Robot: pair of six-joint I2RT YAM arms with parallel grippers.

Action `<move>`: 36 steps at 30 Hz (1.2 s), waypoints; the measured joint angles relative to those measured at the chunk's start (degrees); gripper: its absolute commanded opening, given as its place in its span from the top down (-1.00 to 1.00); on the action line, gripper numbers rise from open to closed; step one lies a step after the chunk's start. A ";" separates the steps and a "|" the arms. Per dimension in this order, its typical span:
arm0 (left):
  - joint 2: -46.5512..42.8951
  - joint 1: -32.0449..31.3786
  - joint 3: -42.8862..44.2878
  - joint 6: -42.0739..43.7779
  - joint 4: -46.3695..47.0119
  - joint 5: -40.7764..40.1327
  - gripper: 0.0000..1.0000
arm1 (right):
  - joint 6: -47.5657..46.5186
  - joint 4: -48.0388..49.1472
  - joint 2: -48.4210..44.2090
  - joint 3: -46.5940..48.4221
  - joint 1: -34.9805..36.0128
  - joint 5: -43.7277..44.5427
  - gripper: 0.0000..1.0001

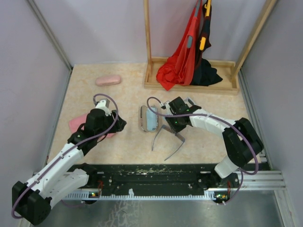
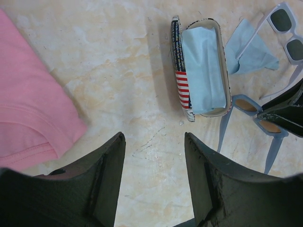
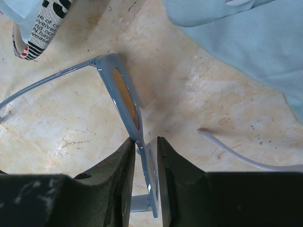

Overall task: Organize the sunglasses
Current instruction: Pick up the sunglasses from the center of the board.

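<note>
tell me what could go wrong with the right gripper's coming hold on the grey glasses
1. The right gripper is closing on the grey glasses at the thin frame by one lens; they may twist or slip when lifted.
2. Their temples are spread open, so they may catch on the flag case, already filled by a blue cloth.

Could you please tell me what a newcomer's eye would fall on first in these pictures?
Most striking is the right gripper closing on the grey-framed glasses at the front of the frame, mid-scene, beside the open flag-printed case that holds a light-blue cloth. Next comes the red fabric hanging on the wooden rack at the far right. The left gripper hangs open beside a pink cloth.
</note>
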 measured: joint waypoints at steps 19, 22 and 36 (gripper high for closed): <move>-0.52 0.00 0.00 -0.22 -0.22 -0.44 -0.18 | -1.11 0.50 2.95 0.74 0.00 -0.20 0.82; -0.55 0.00 0.00 -0.20 -0.22 -0.46 -0.18 | -1.07 0.46 2.89 0.74 0.00 -0.22 0.89; 3.15 0.00 3.93 0.72 -1.03 1.99 -0.15 | 1.49 -5.22 -11.67 0.72 0.39 -0.37 1.00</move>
